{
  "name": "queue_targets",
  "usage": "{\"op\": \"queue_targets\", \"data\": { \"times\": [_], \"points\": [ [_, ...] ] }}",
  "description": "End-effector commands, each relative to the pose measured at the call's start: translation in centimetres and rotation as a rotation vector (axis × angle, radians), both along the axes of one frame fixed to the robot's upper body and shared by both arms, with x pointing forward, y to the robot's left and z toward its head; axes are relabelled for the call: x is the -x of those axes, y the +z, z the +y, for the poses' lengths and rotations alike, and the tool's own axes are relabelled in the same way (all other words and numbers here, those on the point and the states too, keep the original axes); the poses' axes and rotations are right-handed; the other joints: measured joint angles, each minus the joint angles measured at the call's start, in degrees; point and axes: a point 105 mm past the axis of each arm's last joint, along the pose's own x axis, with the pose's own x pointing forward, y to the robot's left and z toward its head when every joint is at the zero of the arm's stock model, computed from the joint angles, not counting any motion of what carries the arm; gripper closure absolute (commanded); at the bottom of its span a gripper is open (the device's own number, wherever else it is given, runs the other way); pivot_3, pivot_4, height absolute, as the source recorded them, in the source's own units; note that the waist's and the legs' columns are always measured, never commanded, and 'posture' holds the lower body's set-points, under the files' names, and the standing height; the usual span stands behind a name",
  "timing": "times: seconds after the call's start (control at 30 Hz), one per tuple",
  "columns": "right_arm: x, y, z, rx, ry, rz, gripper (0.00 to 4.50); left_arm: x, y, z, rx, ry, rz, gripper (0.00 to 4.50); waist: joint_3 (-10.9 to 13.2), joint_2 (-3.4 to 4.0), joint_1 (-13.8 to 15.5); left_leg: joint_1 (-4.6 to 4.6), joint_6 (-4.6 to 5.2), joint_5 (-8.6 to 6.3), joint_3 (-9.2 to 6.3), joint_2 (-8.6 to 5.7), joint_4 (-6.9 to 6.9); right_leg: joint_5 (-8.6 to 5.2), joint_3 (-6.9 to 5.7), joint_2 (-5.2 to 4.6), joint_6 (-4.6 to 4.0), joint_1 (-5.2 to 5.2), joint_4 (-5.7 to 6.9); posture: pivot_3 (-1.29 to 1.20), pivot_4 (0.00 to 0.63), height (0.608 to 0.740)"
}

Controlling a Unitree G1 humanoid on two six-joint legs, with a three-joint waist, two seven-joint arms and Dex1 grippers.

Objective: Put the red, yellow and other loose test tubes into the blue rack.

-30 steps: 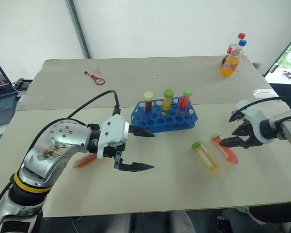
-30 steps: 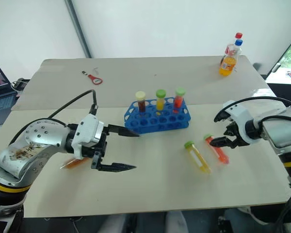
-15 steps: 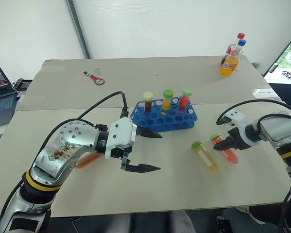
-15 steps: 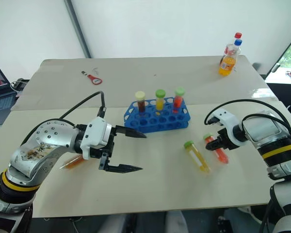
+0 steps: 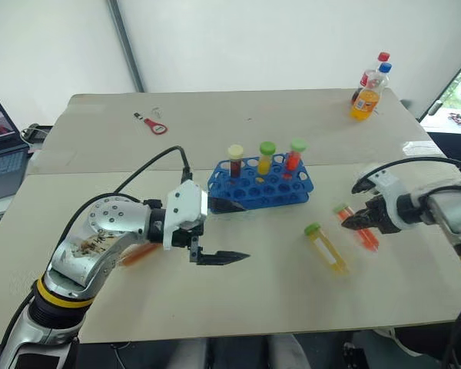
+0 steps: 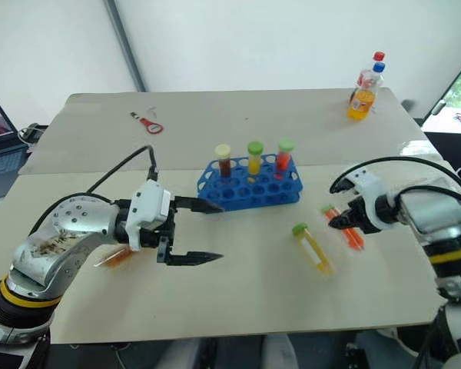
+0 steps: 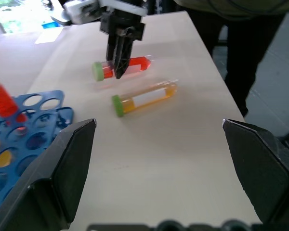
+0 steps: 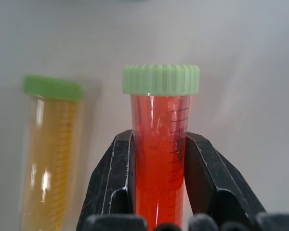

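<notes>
My right gripper (image 5: 352,223) is shut on the red test tube (image 8: 161,144), its black fingers (image 8: 111,183) clamping the body below the green cap. That tube (image 5: 359,229) sits low over the table, right of the blue rack (image 5: 261,191). The yellow test tube (image 5: 325,247) lies flat just left of it. Three capped tubes stand upright in the rack's back row. My left gripper (image 5: 244,231) hangs open and empty in front of the rack's left end. An orange test tube (image 5: 138,254) lies on the table, partly hidden behind my left forearm.
Two soda bottles (image 5: 366,96) stand at the far right corner. A small red tool (image 5: 155,127) lies at the back left. A laptop (image 5: 0,154) sits off the table's left side. The table's right edge runs close behind my right arm.
My right gripper has shut on the red test tube and shifted it slightly away from the yellow one. The left gripper stays open, almost where it was.
</notes>
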Motion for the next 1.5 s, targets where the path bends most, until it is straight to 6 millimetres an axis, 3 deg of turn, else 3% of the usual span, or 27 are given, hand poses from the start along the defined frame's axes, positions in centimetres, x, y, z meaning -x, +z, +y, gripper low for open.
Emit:
{"op": "queue_targets", "data": {
  "times": [0.03, 0.1, 0.2, 0.37, 0.63, 0.87, 1.03, 1.3, 1.5],
  "points": [
    [-0.5, 4.9, 3.6, -0.140, 0.104, -0.416, 3.50, -0.9, 1.1, 1.2, 0.056, 0.092, -0.035, 0.00, 0.0, -0.02, 0.0, 0.02, 0.00, 0.00, -0.01, 0.01, 0.01, 0.00, 0.00, 0.00, 0.00, 0.01, 0.01, 0.00, 0.150, 0.740],
    [-0.4, 7.0, 5.6, -0.262, 0.105, -0.687, 3.50, -1.8, 1.6, 1.6, 0.105, 0.160, -0.028, 0.00, -0.1, -0.14, -0.4, 0.12, -0.01, 0.00, -0.01, 0.10, 0.00, 0.00, 0.05, 0.11, -0.01, 0.05, 0.10, 0.00, 0.150, 0.740],
    [-0.5, 7.7, 7.3, -0.351, 0.087, -0.843, 3.50, -2.2, 1.9, 1.7, 0.123, 0.190, -0.018, 0.00, 0.0, -0.05, -0.3, 0.13, -0.07, 0.03, -0.06, 0.01, -0.01, 0.00, 0.11, 0.07, -0.01, -0.02, 0.23, 0.00, 0.150, 0.740],
    [-1.3, 8.0, 9.7, -0.421, 0.091, -0.951, 3.50, -2.2, 1.8, 1.5, 0.110, 0.194, -0.018, 0.00, 0.0, -0.05, 0.1, 0.14, -0.13, 0.07, -0.13, -0.12, 0.06, 0.05, 0.08, 0.00, 0.04, 0.03, 0.20, 0.00, 0.150, 0.740],
    [-4.0, 5.5, 10.9, -0.429, 0.029, -1.025, 3.50, -2.4, 0.9, 1.6, 0.092, 0.197, -0.009, 0.00, 0.0, -0.04, -0.4, 0.18, -0.13, 0.07, -0.11, -0.10, 0.03, 0.05, 0.09, 0.05, 0.02, -0.02, 0.21, 0.00, 0.150, 0.740],
    [-5.8, 4.2, 11.1, -0.404, 0.029, -1.041, 3.50, -1.9, 0.2, 2.0, 0.081, 0.191, 0.005, 0.00, 0.0, -0.04, -0.7, 0.19, -0.13, 0.07, -0.10, -0.08, 0.03, 0.05, 0.10, 0.07, 0.02, -0.01, 0.20, 0.00, 0.150, 0.740],
    [-5.6, 4.5, 11.0, -0.427, 0.026, -1.061, 3.50, -1.3, 0.3, 2.1, 0.084, 0.193, 0.003, 0.00, 0.0, -0.04, -0.7, 0.19, -0.12, 0.07, -0.11, -0.08, 0.02, 0.06, 0.11, 0.06, 0.01, -0.01, 0.20, 0.00, 0.150, 0.740],
    [-5.4, 5.5, 9.0, -0.377, -0.058, -1.134, 3.50, -1.1, 0.4, 1.8, 0.096, 0.200, 0.001, 0.00, 0.0, -0.03, -0.7, 0.19, -0.12, 0.07, -0.12, -0.08, 0.02, 0.06, 0.11, 0.06, 0.01, -0.01, 0.20, 0.00, 0.150, 0.740],
    [-5.6, 4.1, 9.0, -0.347, -0.071, -1.102, 3.50, -1.1, 0.9, 1.3, 0.118, 0.188, 0.005, 0.00, 0.0, -0.03, -0.7, 0.19, -0.12, 0.06, -0.12, -0.08, 0.01, 0.06, 0.11, 0.07, 0.01, -0.01, 0.20, 0.00, 0.150, 0.740]
  ]
}}
